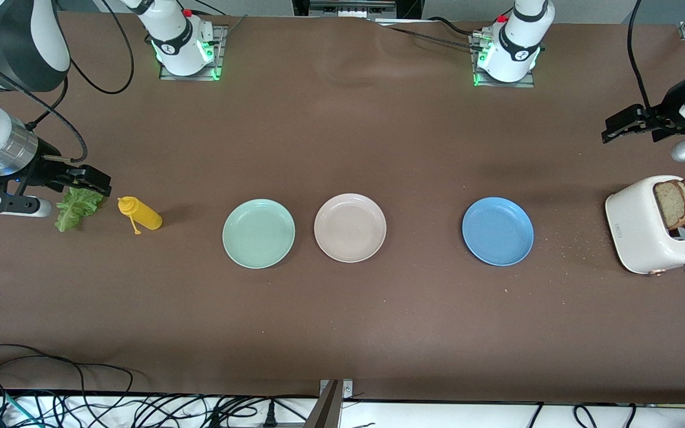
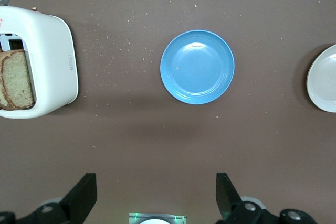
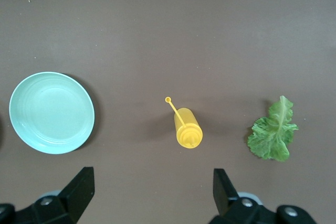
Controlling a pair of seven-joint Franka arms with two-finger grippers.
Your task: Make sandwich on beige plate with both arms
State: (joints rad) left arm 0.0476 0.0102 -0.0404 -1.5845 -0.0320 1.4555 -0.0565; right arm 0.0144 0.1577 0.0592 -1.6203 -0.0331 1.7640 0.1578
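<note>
The beige plate (image 1: 349, 227) sits bare as the assembly spot, the lettuce leaf (image 1: 78, 207) toward the right arm's end under the spread, empty right gripper (image 1: 90, 180), the bread slices (image 1: 682, 203) in the toaster (image 1: 640, 229) toward the left arm's end, near the spread, empty left gripper (image 1: 622, 127).
</note>
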